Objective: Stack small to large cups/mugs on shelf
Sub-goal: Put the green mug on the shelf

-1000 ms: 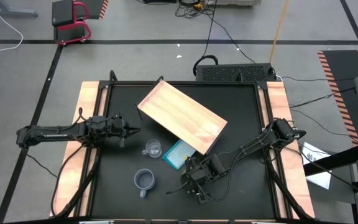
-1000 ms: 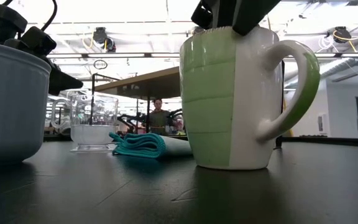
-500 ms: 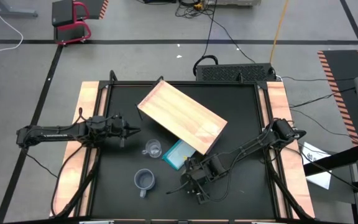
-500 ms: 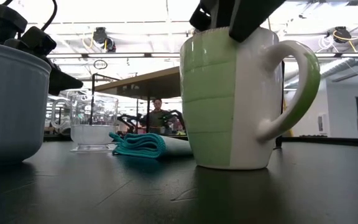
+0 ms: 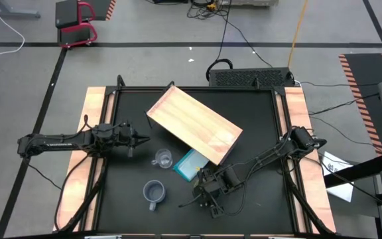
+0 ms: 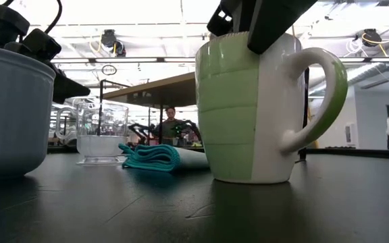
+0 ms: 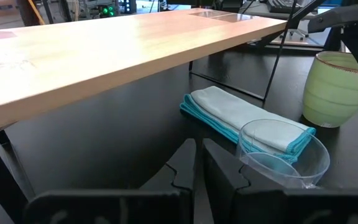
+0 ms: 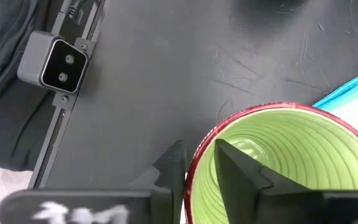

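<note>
Lime-green mug [image 8: 291, 168], no readable markings

left arm: stretched in from left edge, tool [image 5: 140, 139] fingers pressed together | right arm: bent low near front, tool [image 8: 197, 163] pinching a rim

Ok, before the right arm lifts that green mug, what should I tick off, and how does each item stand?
1. Right end effector straddles the rim of the green mug, one finger inside and one outside: ok.
2. Fingers fully clamped on the wall: cannot tell.
3. Mug upright on the table: ok.
4. Shelf top free of objects: ok.
5. Glass cup and grey-blue mug stand apart from the green mug: ok.
6. Left end effector parked beside the shelf, away from the lift path: ok.
</note>
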Available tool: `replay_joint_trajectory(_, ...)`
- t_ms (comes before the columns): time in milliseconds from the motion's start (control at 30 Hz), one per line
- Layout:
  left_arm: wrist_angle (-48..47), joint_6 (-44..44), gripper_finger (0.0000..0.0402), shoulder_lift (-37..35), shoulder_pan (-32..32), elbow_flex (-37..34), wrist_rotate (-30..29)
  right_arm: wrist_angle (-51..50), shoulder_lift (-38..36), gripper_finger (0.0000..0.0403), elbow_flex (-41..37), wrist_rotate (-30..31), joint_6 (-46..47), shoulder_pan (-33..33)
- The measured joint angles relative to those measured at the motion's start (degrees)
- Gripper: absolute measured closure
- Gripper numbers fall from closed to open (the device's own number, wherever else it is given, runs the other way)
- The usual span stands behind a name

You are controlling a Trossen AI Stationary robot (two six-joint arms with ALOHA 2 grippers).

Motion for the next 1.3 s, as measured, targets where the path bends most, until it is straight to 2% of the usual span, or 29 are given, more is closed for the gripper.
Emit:
replay_joint_trajectory(167,-0.01,0.00,0.0371,0.00,-0.01,0.00,0.00,0.45,0.00,0.0391,0.02,0.38,-0.34,0.00)
replay_joint_trajectory(700,-0.03,0.00,0.0371,0.02,0.01,0.00,0.02,3.58,-1.85,0.0397,0.02,0.39,-2.92,0.24)
replay_joint_trajectory(1000,-0.06,0.00,0.0371,0.02,0.01,0.00,0.02,3.46,-5.42,0.0397,0.02,5.20,-3.10,0.05)
replay_joint_trajectory(1300,-0.06,0.02,0.0371,0.00,-0.01,0.00,0.00,3.54,-7.75,0.0397,0.02,6.27,-4.16,-2.33)
